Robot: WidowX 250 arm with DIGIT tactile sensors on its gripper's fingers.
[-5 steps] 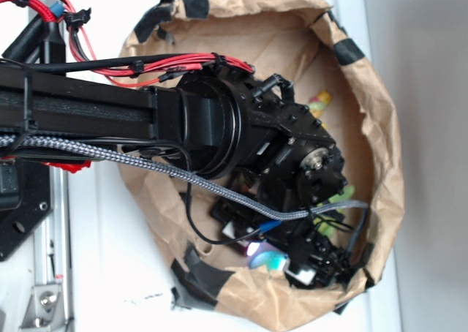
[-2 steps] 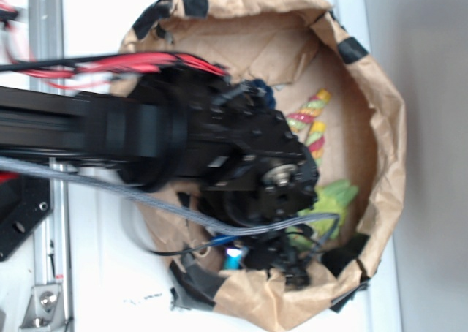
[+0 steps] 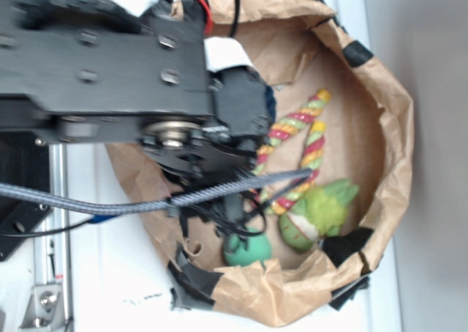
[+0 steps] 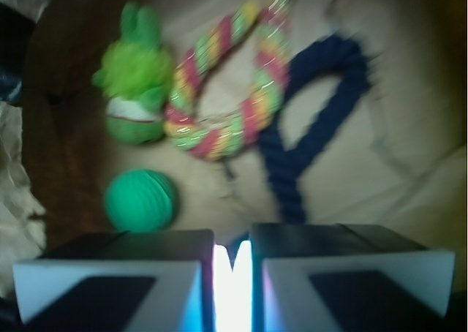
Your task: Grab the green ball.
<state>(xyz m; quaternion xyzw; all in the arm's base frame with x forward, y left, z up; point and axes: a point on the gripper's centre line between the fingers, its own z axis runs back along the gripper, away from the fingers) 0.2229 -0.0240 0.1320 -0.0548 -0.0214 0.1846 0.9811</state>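
Looks like a robot lab: black arm with cables, metal rail beside a taped paper bag of toys on white table.

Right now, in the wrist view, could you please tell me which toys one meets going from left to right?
Green ball and lime-green fuzzy toy (one above the other at far left) → striped rope → dark blue rope.

white tabletop, grey wall, metal rail at left
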